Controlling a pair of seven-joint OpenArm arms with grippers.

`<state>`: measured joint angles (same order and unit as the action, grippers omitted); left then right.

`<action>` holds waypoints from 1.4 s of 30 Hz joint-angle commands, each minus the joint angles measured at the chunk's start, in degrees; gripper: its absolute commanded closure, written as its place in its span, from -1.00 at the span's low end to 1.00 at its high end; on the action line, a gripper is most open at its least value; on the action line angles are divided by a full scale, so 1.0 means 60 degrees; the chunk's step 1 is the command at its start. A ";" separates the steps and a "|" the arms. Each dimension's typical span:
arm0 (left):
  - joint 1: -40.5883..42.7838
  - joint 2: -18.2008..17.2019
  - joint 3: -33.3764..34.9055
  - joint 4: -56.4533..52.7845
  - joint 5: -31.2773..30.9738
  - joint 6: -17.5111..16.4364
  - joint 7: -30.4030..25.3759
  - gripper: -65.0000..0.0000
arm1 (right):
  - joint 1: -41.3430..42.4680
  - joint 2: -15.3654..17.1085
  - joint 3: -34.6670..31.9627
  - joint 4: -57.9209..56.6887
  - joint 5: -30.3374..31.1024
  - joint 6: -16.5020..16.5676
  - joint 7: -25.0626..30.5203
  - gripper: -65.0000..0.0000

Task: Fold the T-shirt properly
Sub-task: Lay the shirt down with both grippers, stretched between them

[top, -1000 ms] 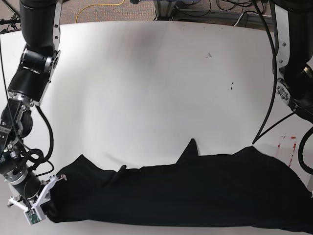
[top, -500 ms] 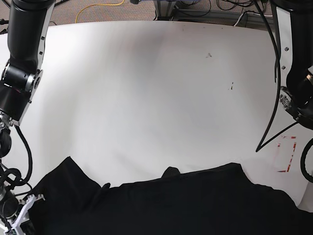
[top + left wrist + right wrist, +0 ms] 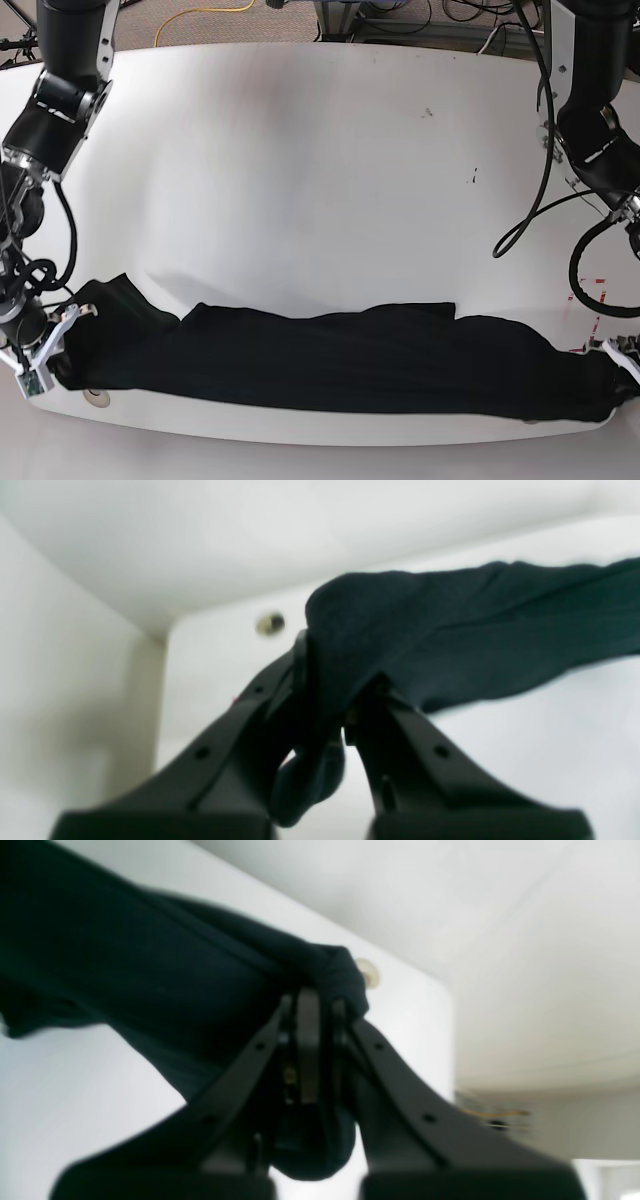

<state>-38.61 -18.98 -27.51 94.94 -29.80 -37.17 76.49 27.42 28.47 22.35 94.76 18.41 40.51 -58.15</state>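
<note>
The T-shirt (image 3: 340, 365) is stretched in a long, bunched band along the near edge of the white counter (image 3: 300, 160), running almost from one near corner to the other. Each end is pinched: the left gripper (image 3: 327, 690) is clamped on a wad of black cloth at the end toward the right of the base view, and the right gripper (image 3: 312, 1025) is clamped on the opposite end, a fold of fabric bulging out between and below its jaws.

The cloth is judged to be light, soft and limp — it sags and creases between the two grips and holds no shape of its own. It is unlikely to be damaged, but a thin pinch could slip, and any slack will wrinkle where it lands. The present holds, at the two far ends, seem well chosen for spreading; for a clean fold, corners such as shoulders or hem would be better taken, though which parts are held cannot be told from the bunched fabric.

Little stands in the way. The broad middle and far part of the counter carry nothing but a few small dark marks (image 3: 427, 112). A small round fitting (image 3: 96, 396) is set in the counter surface just beside the cloth near one near corner. Red tape markings (image 3: 592, 283) are seen near the other side edge, and cables (image 3: 210, 12) lie on the floor beyond the far edge — well apart from the work.
</note>
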 commanded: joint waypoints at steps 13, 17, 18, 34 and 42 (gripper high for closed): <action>0.3893 -0.0184 -0.0375 0.1430 0.0066 -0.0472 -0.0228 1.00 | -0.4123 -0.1807 0.1865 0.2148 -0.0102 -0.0085 0.0102 1.00; 0.4860 -0.0213 -0.0375 0.1562 0.0110 -0.0472 -0.0272 1.00 | -0.4973 -0.2349 0.2055 0.2382 -0.0102 -0.0085 0.0131 1.00; 0.5197 -0.0228 -0.0375 0.1591 0.0095 -0.0472 -0.0272 1.00 | -0.5266 -0.2554 0.2114 0.2397 -0.0102 -0.0085 0.0131 1.00; 0.7512 -0.0638 -0.0390 0.1533 0.0139 -0.0472 -0.0287 1.00 | -0.7361 -0.3961 0.2583 0.2368 -0.0146 -0.0085 0.0512 1.00; 0.7922 -0.1049 -0.0346 0.1328 0.0139 -0.0472 -0.0301 1.00 | -0.7669 -0.4078 0.2539 0.1987 -0.0175 -0.0085 0.0952 1.00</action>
<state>9.21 -24.08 -29.21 102.74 -28.71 -39.94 75.37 -18.92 3.51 37.45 106.91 16.73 40.07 -53.78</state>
